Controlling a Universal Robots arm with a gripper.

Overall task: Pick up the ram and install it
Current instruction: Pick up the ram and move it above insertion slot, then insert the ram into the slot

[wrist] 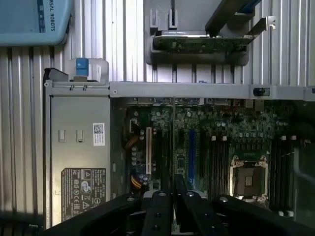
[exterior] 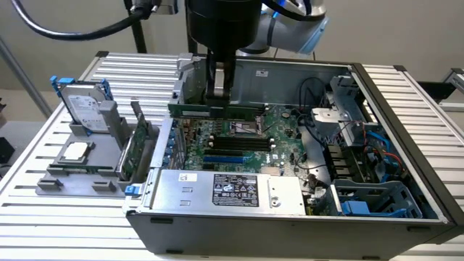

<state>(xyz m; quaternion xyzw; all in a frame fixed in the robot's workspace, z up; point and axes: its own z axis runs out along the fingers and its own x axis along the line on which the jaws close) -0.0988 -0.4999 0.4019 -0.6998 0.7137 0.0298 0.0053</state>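
Gripper: we see the gripper (exterior: 219,97) hanging from the arm above the open computer case (exterior: 290,79), its jaws clamped on the ram (exterior: 243,113).
Fingers: in the wrist view the two black fingers (wrist: 160,212) pinch the stick, which shows as a thin edge-on line between them.
Ram position: it is held over the rear part of the motherboard (exterior: 279,148), near the case's back wall; it does not touch the board.
Long axis: level, running from the exterior view's left to its right, with the stick standing on its long edge (flat faces toward the fingers).
Slots: the black memory slots (exterior: 236,143) and the blue slot (exterior: 228,159) lie farther from the camera than the ram, and their length runs the same way as the stick.
Nearby: the silver power supply (exterior: 217,190) sits at the case's front.
Outside the case: on the exterior view's left, a grey holder (exterior: 80,175) on the slatted table (exterior: 22,217) carries a hard drive (exterior: 86,109) and an upright green expansion card (exterior: 138,144).
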